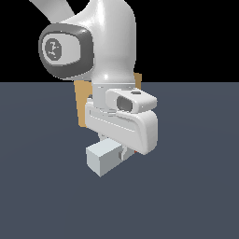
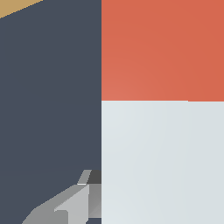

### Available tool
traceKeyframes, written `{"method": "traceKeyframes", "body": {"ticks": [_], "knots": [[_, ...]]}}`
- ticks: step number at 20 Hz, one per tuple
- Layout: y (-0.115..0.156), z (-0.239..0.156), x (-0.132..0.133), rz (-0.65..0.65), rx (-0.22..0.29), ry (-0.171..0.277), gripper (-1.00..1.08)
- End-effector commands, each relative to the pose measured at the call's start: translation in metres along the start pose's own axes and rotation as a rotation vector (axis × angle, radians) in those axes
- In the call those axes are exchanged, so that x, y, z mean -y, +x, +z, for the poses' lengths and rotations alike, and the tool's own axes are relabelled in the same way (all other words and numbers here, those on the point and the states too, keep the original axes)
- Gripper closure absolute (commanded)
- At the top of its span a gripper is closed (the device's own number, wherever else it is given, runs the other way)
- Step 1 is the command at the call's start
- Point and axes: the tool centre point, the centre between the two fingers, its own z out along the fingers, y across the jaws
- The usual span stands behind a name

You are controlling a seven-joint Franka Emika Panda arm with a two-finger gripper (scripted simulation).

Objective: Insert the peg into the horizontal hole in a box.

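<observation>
The peg (image 1: 103, 158) lies under my hand in the exterior view, with its pale grey-white end sticking out towards that view's left. Only a sliver of its red end (image 1: 135, 151) shows there. In the wrist view the peg (image 2: 162, 157) fills much of the picture, red part (image 2: 162, 48) beyond white. My gripper (image 1: 124, 150) straddles the peg. One finger (image 2: 83, 199) rests against the peg's side and the other is out of view. The tan box (image 1: 82, 100) stands behind the arm, mostly hidden; a corner of it shows in the wrist view (image 2: 15, 6). The hole is hidden.
The dark blue-grey floor (image 1: 196, 186) spreads all around. The arm's white links (image 1: 112, 42) block most of the box in the exterior view.
</observation>
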Motion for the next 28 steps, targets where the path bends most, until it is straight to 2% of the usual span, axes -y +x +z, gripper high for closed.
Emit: {"method": "traceKeyframes", "body": {"ticks": [1,8,14,20,28], "knots": [[-0.002,-0.008,0.01,-0.049,-0.004,-0.005,1.08],[-0.017,-0.026,0.05,-0.218,-0.004,-0.005,1.08],[-0.031,-0.038,0.074,-0.325,-0.004,-0.006,1.08],[-0.04,-0.044,0.085,-0.383,-0.004,-0.006,1.08],[-0.043,-0.044,0.088,-0.392,-0.001,-0.001,1.08]]}}
